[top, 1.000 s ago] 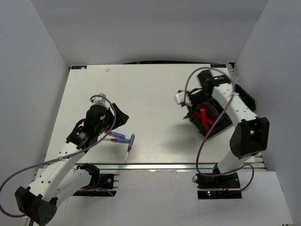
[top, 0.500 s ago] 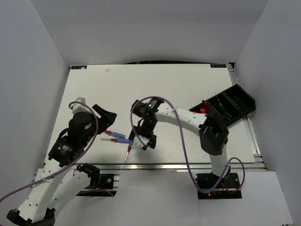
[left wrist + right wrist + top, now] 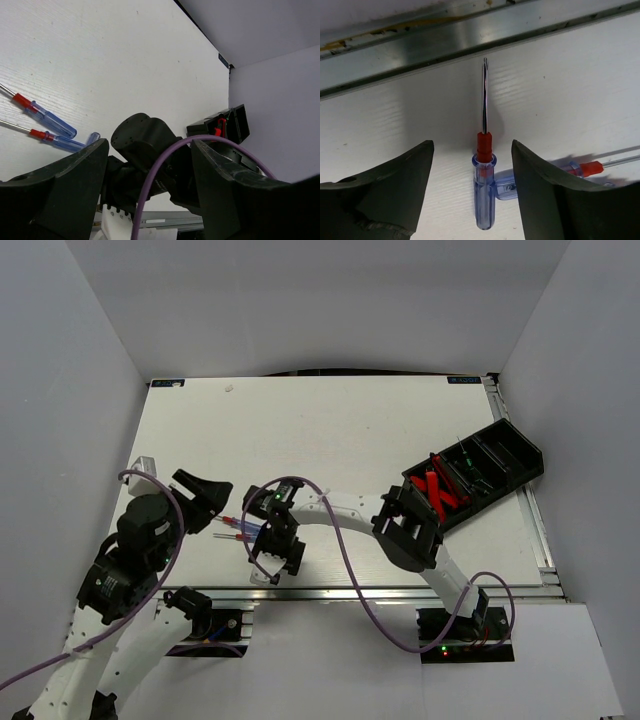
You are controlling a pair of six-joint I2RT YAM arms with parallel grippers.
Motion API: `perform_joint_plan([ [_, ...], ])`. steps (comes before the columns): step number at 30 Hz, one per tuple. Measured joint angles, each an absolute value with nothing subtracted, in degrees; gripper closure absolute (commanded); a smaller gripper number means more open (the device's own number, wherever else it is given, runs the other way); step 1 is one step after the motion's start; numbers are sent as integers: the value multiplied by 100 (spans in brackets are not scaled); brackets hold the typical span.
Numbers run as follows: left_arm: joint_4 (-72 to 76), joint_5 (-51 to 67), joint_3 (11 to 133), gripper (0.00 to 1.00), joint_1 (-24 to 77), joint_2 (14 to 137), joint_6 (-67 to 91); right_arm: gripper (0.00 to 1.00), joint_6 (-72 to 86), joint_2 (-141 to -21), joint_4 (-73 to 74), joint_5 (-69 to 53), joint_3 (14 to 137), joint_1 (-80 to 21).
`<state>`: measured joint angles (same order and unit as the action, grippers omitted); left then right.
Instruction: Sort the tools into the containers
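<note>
Tabletop [image 3: 340, 430]: white, walled in by pale panels. A metal rail [image 3: 445, 47] runs along its near edge.
Right gripper [image 3: 472, 150]: reaches across to the near-left part of the tabletop. The jaws are parted, with one finger on each side of a screwdriver and bare tabletop showing on both sides. It grasps nothing.
Straddled screwdriver [image 3: 484, 150]: lies flat between those fingers. It has a clear blue handle and a red collar, and its shaft tip points at the rail.
Second screwdriver [image 3: 50, 138]: same blue-and-red make, lying crosswise to the straddled one. Its handle end is right at the straddled handle; cannot tell whether they touch.
Third screwdriver [image 3: 42, 115]: lies just beside the second and roughly parallel to it, handles on the same side.
Left gripper [image 3: 150, 150]: released, jaws wide with nothing between them. It sits left of the loose screwdrivers, near their shaft ends, and faces the right arm's wrist.
Knife bin [image 3: 450, 523]: black, at the right side of the tabletop, well apart from both grippers.
Knives [image 3: 437, 490]: red-and-black, lying crossed inside the knife bin. Count unclear.
Screwdriver bin [image 3: 510, 452]: black, set against the knife bin on its far-right side.
Green-handled screwdrivers [image 3: 478, 475]: a few thin ones lying inside the screwdriver bin.
</note>
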<state>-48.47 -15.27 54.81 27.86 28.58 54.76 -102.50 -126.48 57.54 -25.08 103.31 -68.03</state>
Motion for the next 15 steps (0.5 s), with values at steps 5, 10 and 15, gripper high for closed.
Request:
perform_joint_plan([
  [5,-4934,-1557,5478,22,2786,2812,5496,40,-10016,-12840,5596,-2263,10353,-6818],
  [10,-4947,-1555,5463,22,2786,2829,5496,47,-9784,-12842,5363,-2086,10361,-6818],
  [15,-4956,-1555,5369,22,2786,2829,5524,58,-9723,-12842,5177,-1964,10324,-6818],
])
